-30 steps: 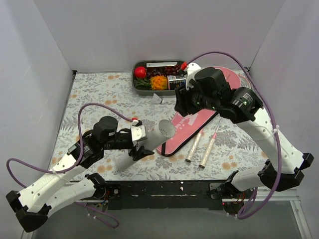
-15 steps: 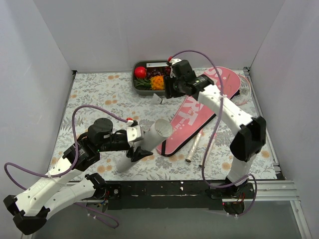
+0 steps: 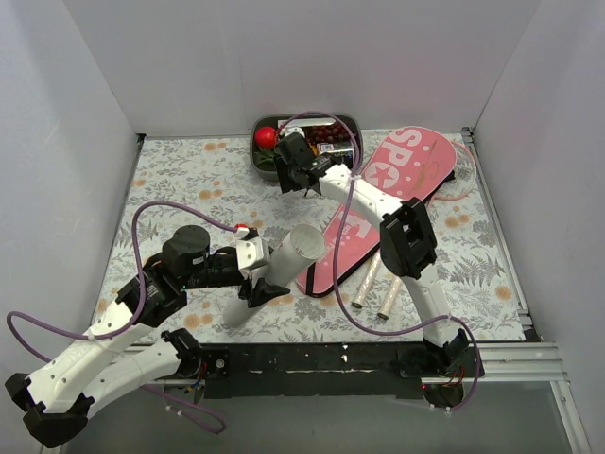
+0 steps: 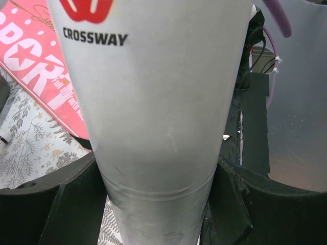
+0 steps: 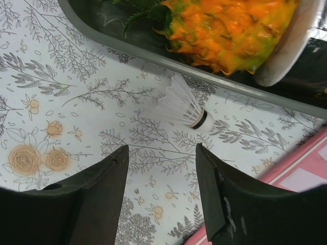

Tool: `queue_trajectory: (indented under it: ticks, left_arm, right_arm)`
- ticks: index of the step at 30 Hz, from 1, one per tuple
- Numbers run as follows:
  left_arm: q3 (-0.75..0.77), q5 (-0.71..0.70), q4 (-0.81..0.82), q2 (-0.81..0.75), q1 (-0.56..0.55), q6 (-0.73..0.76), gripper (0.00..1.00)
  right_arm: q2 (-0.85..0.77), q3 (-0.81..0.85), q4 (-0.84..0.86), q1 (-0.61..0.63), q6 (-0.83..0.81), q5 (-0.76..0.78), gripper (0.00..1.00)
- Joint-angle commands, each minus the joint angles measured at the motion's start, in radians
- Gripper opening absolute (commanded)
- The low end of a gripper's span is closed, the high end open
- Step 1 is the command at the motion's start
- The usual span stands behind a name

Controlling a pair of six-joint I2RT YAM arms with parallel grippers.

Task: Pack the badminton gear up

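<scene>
Tube point(image 3: 284, 268) clamped in left gripper point(image 4: 163, 204), tilted off tabletop point(image 3: 189, 180); right gripper point(image 5: 161, 189) apart over loose shuttlecock point(image 5: 181, 107). Rackets point(image 3: 367, 284) and bag point(image 3: 416, 170) lie unpacked; most work remains.

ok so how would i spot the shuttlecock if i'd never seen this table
Find the grey food tray at the far edge of the flowered tablecloth. Just outside its near wall, lying on its side straight ahead of the right gripper, is the shuttlecock. It is the only small white feathered cone here, with a black band near its narrow end.
</scene>
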Motion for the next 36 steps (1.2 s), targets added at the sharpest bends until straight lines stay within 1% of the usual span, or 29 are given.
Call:
queue_trajectory:
  ticks: [1,5,12,16,19,29,36]
  left_arm:
    - [0.024,0.008,0.034,-0.007,-0.003,0.004,0.0]
    - [0.026,0.005,0.028,-0.01,-0.004,0.008,0.0]
    - [0.027,0.008,0.021,-0.019,-0.004,0.014,0.0]
    - [0.024,0.017,0.017,-0.021,-0.004,0.023,0.0]
    - [0.018,0.019,0.012,-0.024,-0.003,0.035,0.0]
    - [-0.019,0.031,0.034,-0.065,-0.004,0.04,0.0]
    - [-0.039,0.027,0.044,-0.099,-0.004,0.038,0.0]
  right_arm:
    - [0.039,0.036,0.131,0.032,0.019,0.089,0.63]
    - [0.088,0.068,0.174,0.065,0.009,0.147,0.64]
    - [0.166,0.139,0.169,0.09,-0.013,0.295,0.65]
    - [0.177,0.134,0.168,0.093,-0.013,0.382,0.64]
    - [0.188,0.133,0.171,0.093,-0.018,0.419,0.64]
    - [0.244,0.169,0.142,0.092,0.009,0.462,0.64]
    - [0.251,0.147,0.083,0.078,0.054,0.468,0.64]
